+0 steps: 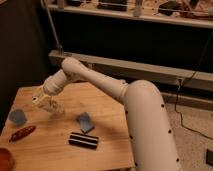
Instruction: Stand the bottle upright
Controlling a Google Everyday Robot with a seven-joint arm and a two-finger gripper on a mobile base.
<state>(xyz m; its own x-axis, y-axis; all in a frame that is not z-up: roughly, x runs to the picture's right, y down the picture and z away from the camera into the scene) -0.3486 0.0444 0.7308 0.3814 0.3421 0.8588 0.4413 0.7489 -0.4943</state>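
The clear bottle [55, 108] shows faintly on the wooden table [107, 107], at the left middle, right at my gripper. I cannot tell whether it stands or leans. My gripper [44, 103] hangs from the white arm [100, 82] that reaches from the right across the table. It is well above the table and touches or nearly touches the bottle on its left side.
A blue block [85, 122] lies right of the bottle. A black striped object [83, 140] lies in front of it. A blue-grey piece [18, 117], a reddish-brown item [22, 133] and a red object [5, 159] lie at the left. A railing [150, 67] runs behind the table.
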